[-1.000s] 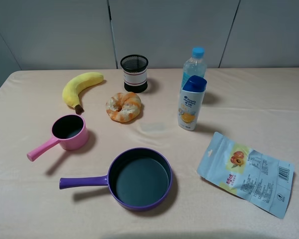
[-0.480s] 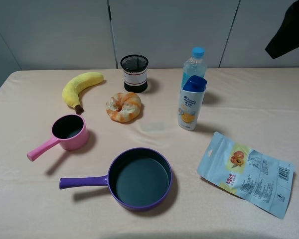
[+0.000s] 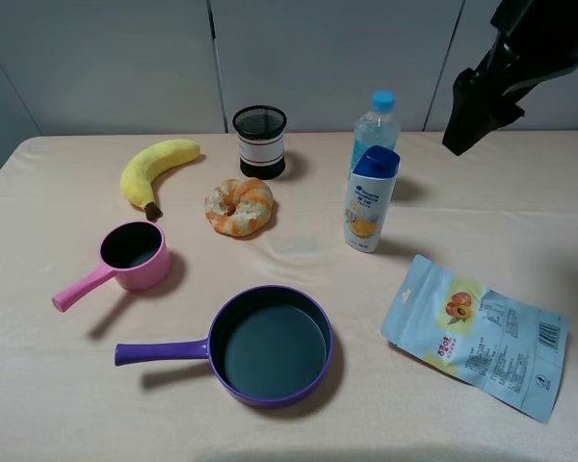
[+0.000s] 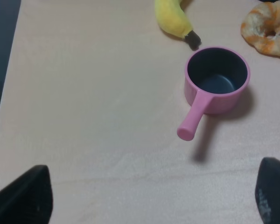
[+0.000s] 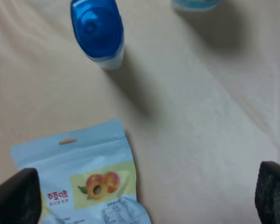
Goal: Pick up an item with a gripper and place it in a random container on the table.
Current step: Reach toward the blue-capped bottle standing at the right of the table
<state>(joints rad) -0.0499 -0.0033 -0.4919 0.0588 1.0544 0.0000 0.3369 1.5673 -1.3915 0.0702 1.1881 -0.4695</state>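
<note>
The white bottle (image 3: pixel 371 197) with its dark blue flip cap stands upright on the tabletop (image 3: pixel 58 385), a little right of the middle, just in front of the clear water bottle (image 3: pixel 376 120) and well apart from the purple frying pan (image 3: pixel 270 344). The pan lies near the front edge with nothing in its dark inside and its long handle pointing to the left. A black arm (image 3: pixel 520 48) hangs in the air at the upper right of the high view, touching nothing. Its wrist camera shows the right tool (image 5: pixel 143 196) with its two dark fingers (image 5: pixel 14 198) spread wide to either side and nothing held between them. That view looks down on the bottle's blue cap and on the top of a light blue snack pouch (image 3: pixel 477 332) printed with peaches, which lies flat to the right of the pan. The left tool (image 4: pixel 148 198) is likewise spread wide and bare above the tabletop, looking down on the pink saucepan (image 3: pixel 133 255); it is out of the high view. Behind the saucepan lies a banana (image 3: pixel 154 168), with an orange-and-white pastry ring (image 3: pixel 239 206) to its right and a black mesh cup (image 3: pixel 260 140) just behind the ring.
</note>
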